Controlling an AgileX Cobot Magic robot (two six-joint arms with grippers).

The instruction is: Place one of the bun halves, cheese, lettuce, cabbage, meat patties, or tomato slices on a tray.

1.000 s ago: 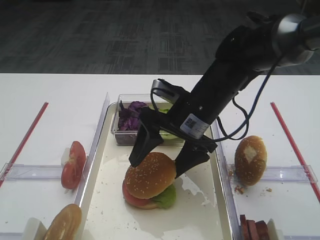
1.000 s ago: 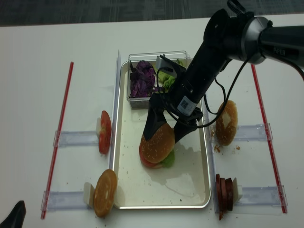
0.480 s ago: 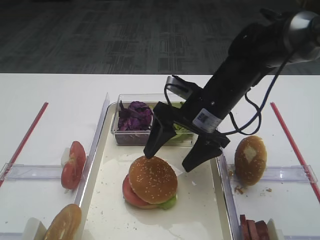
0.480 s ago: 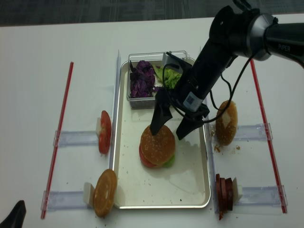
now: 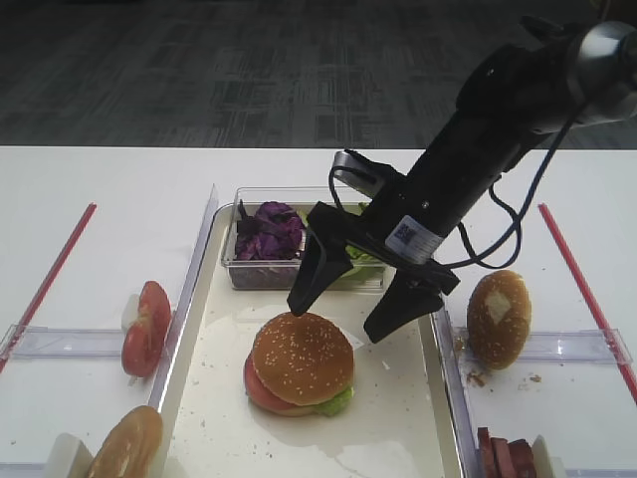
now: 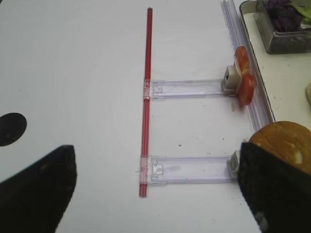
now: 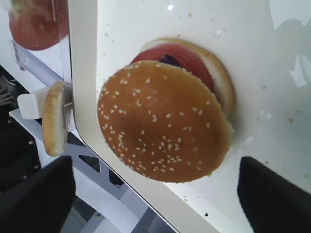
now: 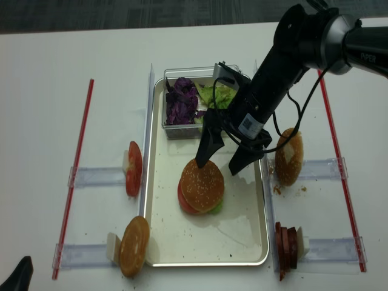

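The sesame-seeded bun half (image 5: 302, 351) (image 8: 202, 182) (image 7: 163, 126) lies on a tomato slice (image 5: 261, 388) and lettuce (image 5: 334, 401), in the middle of the cream tray (image 5: 388, 428) (image 8: 239, 233). My right gripper (image 5: 338, 319) (image 8: 217, 168) (image 7: 154, 196) hangs open just above and behind it, touching nothing. My left gripper (image 6: 155, 194) is open over bare table, holding nothing. Cabbage (image 8: 182, 100) and more lettuce (image 8: 215, 96) fill a clear box at the tray's far end. Meat patties (image 8: 287, 245) stand right of the tray. No cheese is in view.
Tomato slices (image 5: 144, 324) (image 6: 243, 80) and a glossy brown bun (image 8: 134, 245) (image 6: 286, 145) stand in clear holders left of the tray. A seeded bun with a pale patch (image 5: 498, 317) stands on the right. Red strips (image 8: 76, 176) (image 8: 339, 176) run along both sides.
The right gripper's open fingers drew back from either side of the sesame bun half toward the box. The bun, tilted before, now lies level on the stack.
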